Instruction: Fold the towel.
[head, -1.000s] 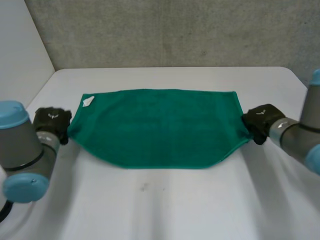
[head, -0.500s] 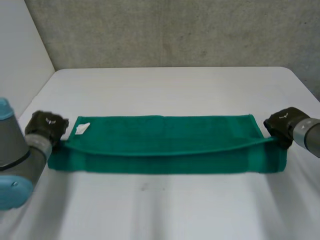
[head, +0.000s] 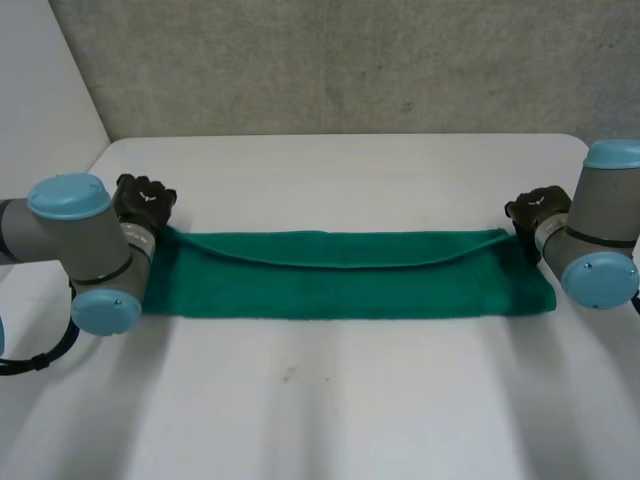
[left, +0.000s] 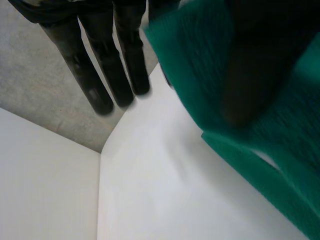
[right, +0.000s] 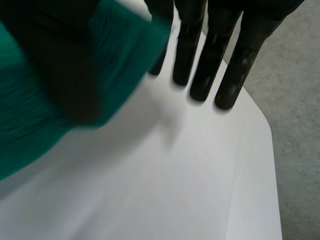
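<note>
The green towel (head: 350, 285) lies folded in a long strip across the middle of the desk (head: 350, 420). The left hand (head: 145, 200) opens at the towel's left end with straight fingers. The right hand (head: 535, 208) opens at the right end likewise.

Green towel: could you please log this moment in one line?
green towel: folded strip on table | left hand: opens at left end | right hand: opens at right end

Robot laboratory test cell. A bare white table (head: 330, 400) fills the lower frame; a rough grey concrete wall (head: 350, 60) spans the top, a plain white panel (head: 40, 90) the upper left; left arm (head: 75, 235) and right arm (head: 600, 225) flank the table.
</note>
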